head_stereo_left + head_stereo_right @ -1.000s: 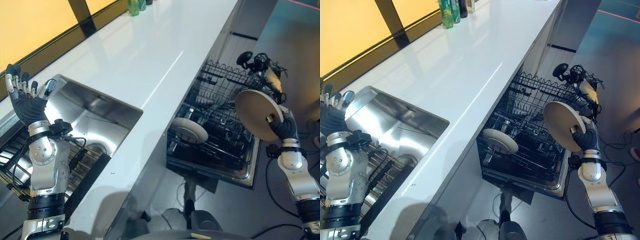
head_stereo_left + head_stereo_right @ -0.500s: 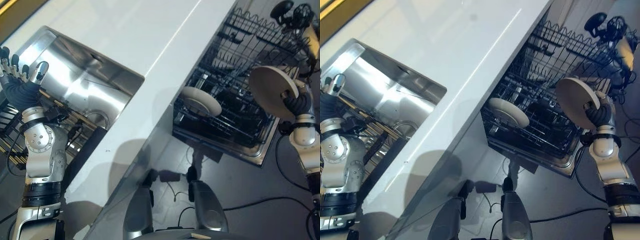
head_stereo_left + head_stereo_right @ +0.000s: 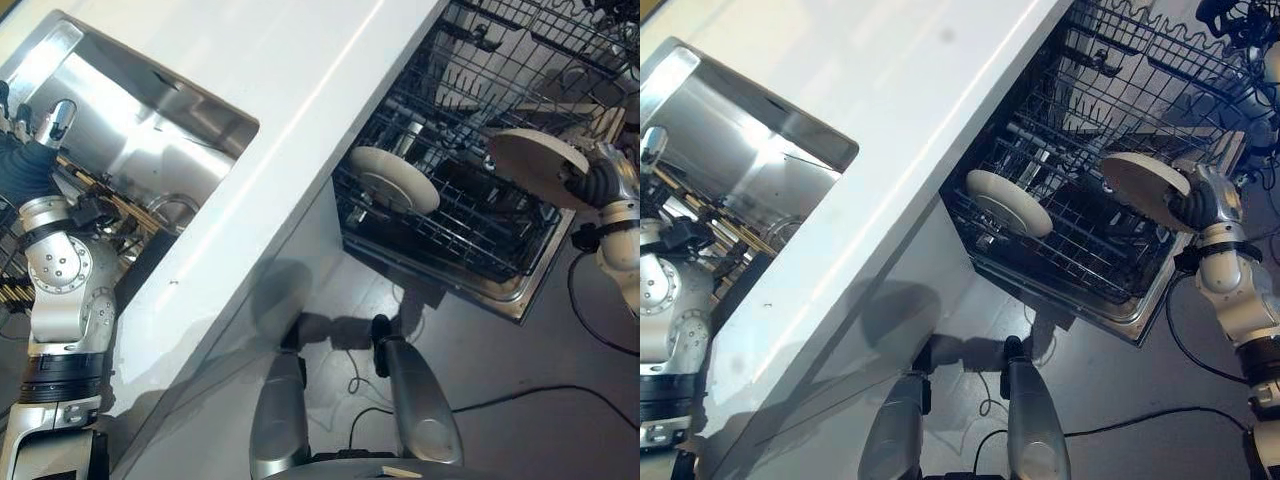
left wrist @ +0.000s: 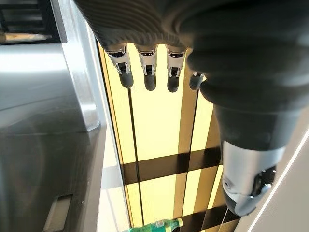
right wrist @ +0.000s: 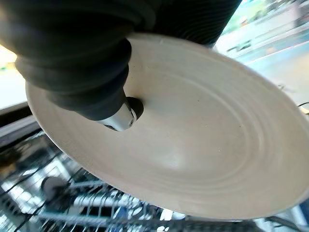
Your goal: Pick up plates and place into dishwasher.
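Note:
My right hand (image 3: 600,182) is shut on a cream plate (image 3: 538,165), thumb pressed on its face in the right wrist view (image 5: 193,145). It holds the plate tilted nearly flat over the right side of the pulled-out dishwasher rack (image 3: 480,235). A second cream plate (image 3: 393,180) stands tilted in the rack's left front part. My left hand (image 3: 25,150) is raised beside the sink (image 3: 130,150) at the far left, fingers (image 4: 147,72) straight and holding nothing.
A white countertop (image 3: 290,100) runs diagonally between the sink and the dishwasher. A dark wire dish rack (image 3: 110,215) sits low in the sink by my left arm. Dark floor (image 3: 500,380) lies in front of the open dishwasher.
The camera has tipped further down and the whole scene has shifted. My right hand has lowered the plate and tilted it flatter over the rack. The left hand stays raised.

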Tool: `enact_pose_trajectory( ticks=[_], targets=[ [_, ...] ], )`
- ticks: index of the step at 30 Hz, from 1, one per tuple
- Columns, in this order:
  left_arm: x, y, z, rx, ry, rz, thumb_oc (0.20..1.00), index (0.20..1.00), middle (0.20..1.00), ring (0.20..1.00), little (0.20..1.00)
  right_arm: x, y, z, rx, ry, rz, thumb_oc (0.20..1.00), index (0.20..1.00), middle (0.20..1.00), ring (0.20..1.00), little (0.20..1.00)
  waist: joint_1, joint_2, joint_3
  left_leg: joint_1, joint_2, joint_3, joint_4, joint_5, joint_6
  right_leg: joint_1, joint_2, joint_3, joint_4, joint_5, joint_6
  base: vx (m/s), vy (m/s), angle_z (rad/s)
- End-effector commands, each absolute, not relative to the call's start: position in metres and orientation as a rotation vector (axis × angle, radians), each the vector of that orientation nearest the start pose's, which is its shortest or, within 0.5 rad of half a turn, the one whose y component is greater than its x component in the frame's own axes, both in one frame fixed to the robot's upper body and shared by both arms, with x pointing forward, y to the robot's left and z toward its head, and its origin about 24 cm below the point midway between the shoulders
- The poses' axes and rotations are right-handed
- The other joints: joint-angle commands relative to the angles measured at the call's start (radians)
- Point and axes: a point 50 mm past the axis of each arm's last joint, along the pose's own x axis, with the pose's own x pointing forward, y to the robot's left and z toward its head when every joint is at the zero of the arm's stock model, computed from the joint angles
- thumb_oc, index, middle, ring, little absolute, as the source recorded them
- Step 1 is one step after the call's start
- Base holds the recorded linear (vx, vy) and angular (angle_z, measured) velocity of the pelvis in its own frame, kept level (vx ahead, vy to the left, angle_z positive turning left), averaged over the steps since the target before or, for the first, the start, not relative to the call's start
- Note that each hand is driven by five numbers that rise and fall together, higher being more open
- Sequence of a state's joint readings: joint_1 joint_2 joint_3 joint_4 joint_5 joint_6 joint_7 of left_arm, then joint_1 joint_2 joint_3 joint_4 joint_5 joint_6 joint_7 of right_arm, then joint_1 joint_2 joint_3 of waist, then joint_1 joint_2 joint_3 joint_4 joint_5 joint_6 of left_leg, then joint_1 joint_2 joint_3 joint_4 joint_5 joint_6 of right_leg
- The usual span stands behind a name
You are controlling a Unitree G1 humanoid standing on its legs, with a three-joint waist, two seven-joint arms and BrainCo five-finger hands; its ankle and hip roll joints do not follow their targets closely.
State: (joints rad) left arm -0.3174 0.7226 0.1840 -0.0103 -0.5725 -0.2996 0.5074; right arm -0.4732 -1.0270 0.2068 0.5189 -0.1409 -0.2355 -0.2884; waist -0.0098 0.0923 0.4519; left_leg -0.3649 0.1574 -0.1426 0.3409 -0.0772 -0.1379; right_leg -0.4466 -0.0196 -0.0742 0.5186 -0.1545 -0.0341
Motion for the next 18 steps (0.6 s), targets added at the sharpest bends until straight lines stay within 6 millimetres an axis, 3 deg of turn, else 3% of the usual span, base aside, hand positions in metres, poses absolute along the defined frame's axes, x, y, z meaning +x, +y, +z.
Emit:
enact_pose_trajectory(
  ticks=[1,9,18],
  targets=[
    [0.261,0.306,0.239,-0.048,-0.814,0.523,1.000,1.000,1.000,1.000,1.000,0.316,-0.328,0.209,-1.196,-0.359,-0.268,0.200,0.200,0.200,0.200,0.200,0.012,-0.027,-0.034,-0.065,0.067,-0.024,0.012,0.092,0.000,0.058,-0.005,0.021,-0.043,-0.022,0.051,0.10,-0.047,0.14],
    [0.265,0.308,0.245,-0.038,-0.815,0.534,1.000,1.000,1.000,1.000,1.000,0.328,-0.312,0.192,-1.173,-0.301,-0.178,0.200,0.200,0.200,0.200,0.200,0.044,-0.031,-0.001,-0.115,0.082,-0.043,0.009,0.120,-0.002,0.022,0.011,-0.007,-0.003,-0.036,0.046,0.02,-0.042,0.09],
    [0.266,0.303,0.252,-0.033,-0.852,0.521,1.000,1.000,1.000,1.000,1.000,0.338,-0.311,0.164,-1.047,-0.190,-0.181,0.200,0.200,0.200,0.200,0.200,0.066,-0.006,0.045,-0.146,0.071,-0.049,-0.022,0.153,0.002,-0.021,0.011,-0.022,0.019,-0.034,0.042,-0.03,0.000,0.09]
  ],
)
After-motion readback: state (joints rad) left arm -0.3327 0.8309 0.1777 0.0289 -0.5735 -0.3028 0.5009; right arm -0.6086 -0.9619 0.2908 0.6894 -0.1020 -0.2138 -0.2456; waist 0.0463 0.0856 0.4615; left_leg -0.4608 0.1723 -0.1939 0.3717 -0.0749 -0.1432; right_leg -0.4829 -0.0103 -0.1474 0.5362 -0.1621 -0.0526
